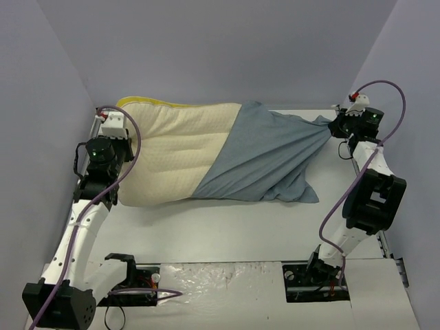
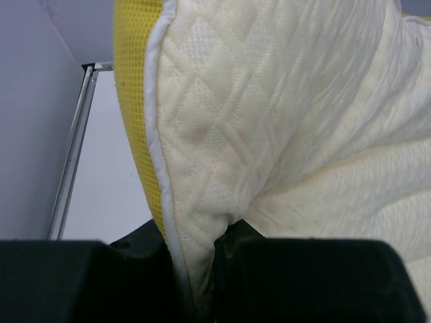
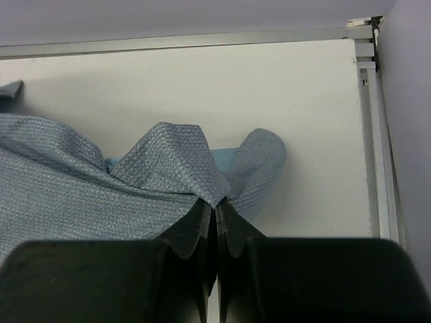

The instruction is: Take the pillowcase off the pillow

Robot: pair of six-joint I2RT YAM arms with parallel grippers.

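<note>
The cream quilted pillow [image 1: 172, 151] is held up over the table's left half, with yellow trim along its far edge. The pillowcase [image 1: 265, 158] shows mostly its plain grey-blue side, covers the pillow's right end and stretches right to a gathered point. My left gripper [image 1: 126, 143] is shut on the pillow's left edge; in the left wrist view the fingers [image 2: 155, 269] pinch the pillow [image 2: 283, 121] at its white and yellow seam. My right gripper [image 1: 335, 125] is shut on the pillowcase's right tip; in the right wrist view the fingertips [image 3: 202, 219] clamp a fold of the pillowcase [image 3: 81, 195].
The white table [image 1: 227, 230] is boxed in by lilac walls at the back and both sides. Metal rails run along its far edge [image 3: 202, 40] and right edge [image 3: 377, 134]. Purple cables loop over both arms [image 1: 395, 89].
</note>
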